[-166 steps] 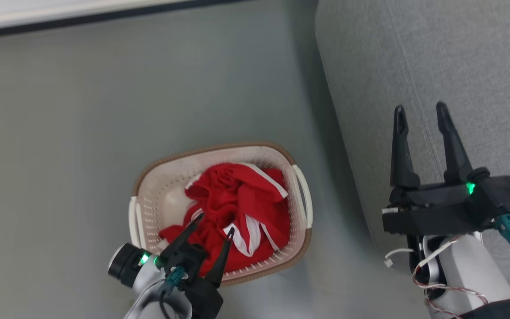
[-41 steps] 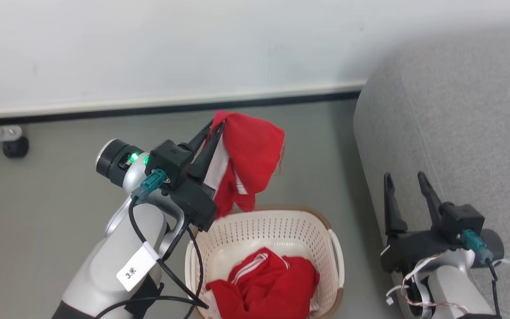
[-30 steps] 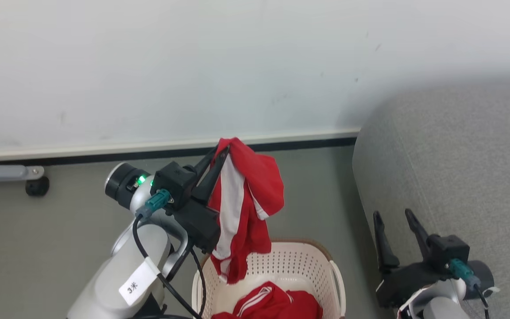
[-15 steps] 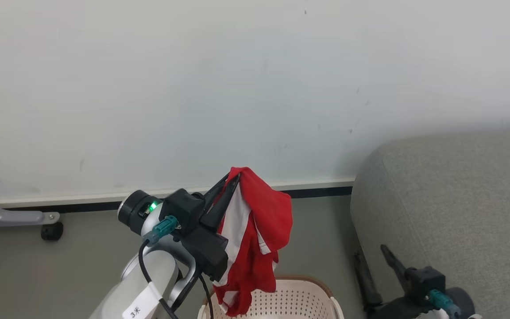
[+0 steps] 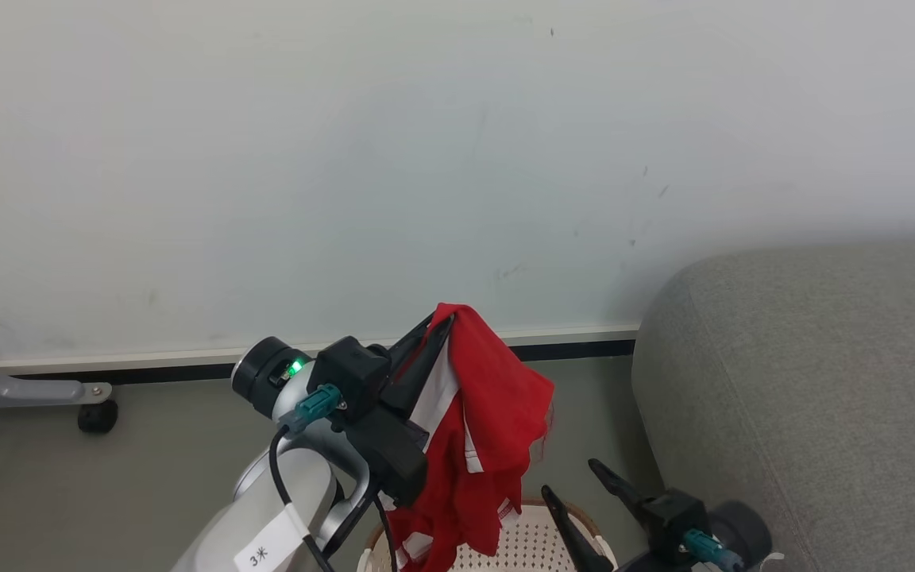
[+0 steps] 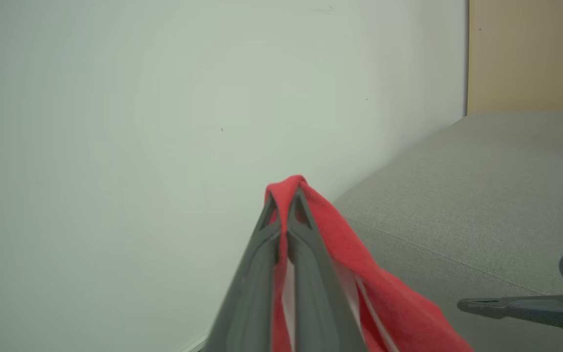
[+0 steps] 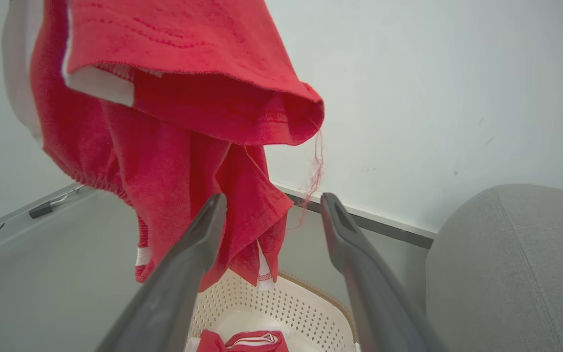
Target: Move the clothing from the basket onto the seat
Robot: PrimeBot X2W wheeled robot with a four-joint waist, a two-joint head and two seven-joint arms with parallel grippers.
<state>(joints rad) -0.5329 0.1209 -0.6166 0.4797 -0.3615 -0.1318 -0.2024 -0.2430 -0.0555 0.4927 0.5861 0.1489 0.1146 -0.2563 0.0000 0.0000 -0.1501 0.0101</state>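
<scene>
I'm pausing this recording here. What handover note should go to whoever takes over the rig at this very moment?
The left gripper is shut on one red garment, which hangs in the air above the basket, beside the seat.
The right gripper is open and empty, beside the hanging cloth.
The second red garment lies in the basket.
Done: one garment is out of the basket.
Left: carry it over the seat and release it, then fetch the second one. Neither is on the seat yet.
</scene>
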